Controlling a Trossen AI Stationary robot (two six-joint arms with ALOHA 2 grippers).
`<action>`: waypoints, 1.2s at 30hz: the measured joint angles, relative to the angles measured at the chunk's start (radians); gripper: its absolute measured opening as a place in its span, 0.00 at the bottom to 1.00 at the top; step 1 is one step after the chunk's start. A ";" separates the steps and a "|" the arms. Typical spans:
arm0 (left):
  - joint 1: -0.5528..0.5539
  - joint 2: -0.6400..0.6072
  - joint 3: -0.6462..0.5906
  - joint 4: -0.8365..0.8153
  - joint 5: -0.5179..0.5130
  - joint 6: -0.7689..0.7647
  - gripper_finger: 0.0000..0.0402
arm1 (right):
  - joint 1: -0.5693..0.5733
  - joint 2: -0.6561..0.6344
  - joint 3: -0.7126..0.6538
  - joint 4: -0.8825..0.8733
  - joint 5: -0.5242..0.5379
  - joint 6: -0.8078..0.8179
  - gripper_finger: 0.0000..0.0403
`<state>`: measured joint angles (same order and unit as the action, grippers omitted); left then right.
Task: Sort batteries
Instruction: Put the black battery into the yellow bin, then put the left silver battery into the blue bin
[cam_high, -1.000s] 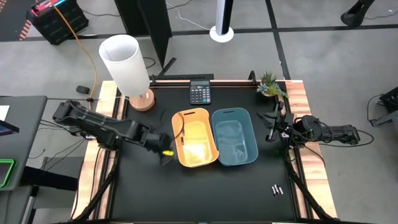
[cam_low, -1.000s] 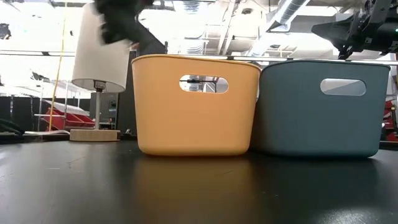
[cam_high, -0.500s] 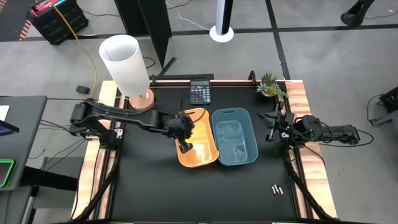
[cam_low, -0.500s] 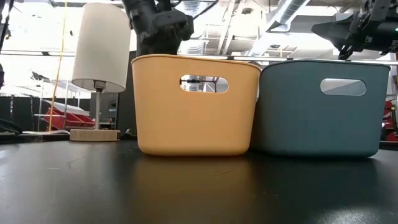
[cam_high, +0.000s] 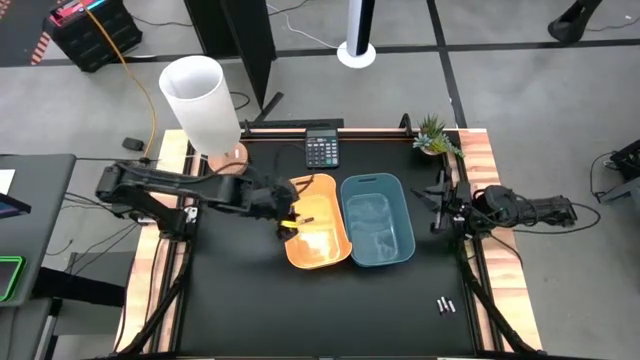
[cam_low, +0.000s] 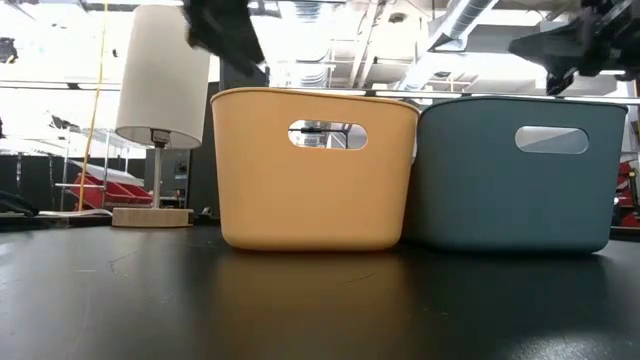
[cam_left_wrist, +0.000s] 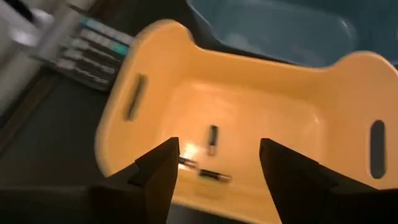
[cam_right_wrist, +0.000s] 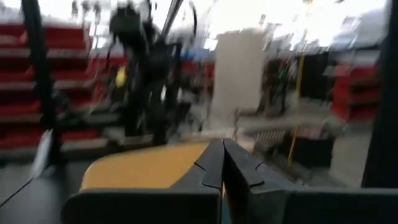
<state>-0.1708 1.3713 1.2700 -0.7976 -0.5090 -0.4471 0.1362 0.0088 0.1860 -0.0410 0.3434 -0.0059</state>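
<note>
Two plastic bins sit side by side: one orange bin (cam_high: 318, 222) directly under the open fingers of the left gripper (cam_high: 287, 219), and one blue-grey bin (cam_high: 378, 220) between that gripper and the right gripper (cam_high: 440, 205). Three slim dark batteries (cam_left_wrist: 212, 138) lie inside the orange bin, just ahead of the left fingertips. Three more small batteries (cam_high: 444, 304) lie together on the black table (cam_high: 240, 310), well apart from both grippers. One black calculator (cam_high: 321, 150), one white lamp (cam_high: 203, 105) and one small green plant (cam_high: 435, 134) stand along the far edge.

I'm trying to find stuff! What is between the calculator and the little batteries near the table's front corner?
In the high view, the blue bin sits between the calculator and the three loose batteries; past the bin, bare black tabletop.
</note>
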 joint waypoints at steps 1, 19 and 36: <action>-0.028 -0.022 -0.009 -0.001 -0.040 -0.018 0.52 | 0.013 0.005 0.038 -0.081 0.000 0.023 0.09; -0.357 -0.127 -0.338 0.083 -0.461 -0.463 0.46 | 0.429 0.596 0.446 -0.689 -0.077 0.696 0.58; -0.365 -0.127 -0.384 0.097 -0.552 -0.367 0.46 | 0.800 1.124 0.582 -0.905 -0.087 1.548 0.58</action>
<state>-0.5356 1.2442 0.8856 -0.7004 -1.0605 -0.8139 0.9361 1.1327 0.7677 -0.9464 0.2569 1.5422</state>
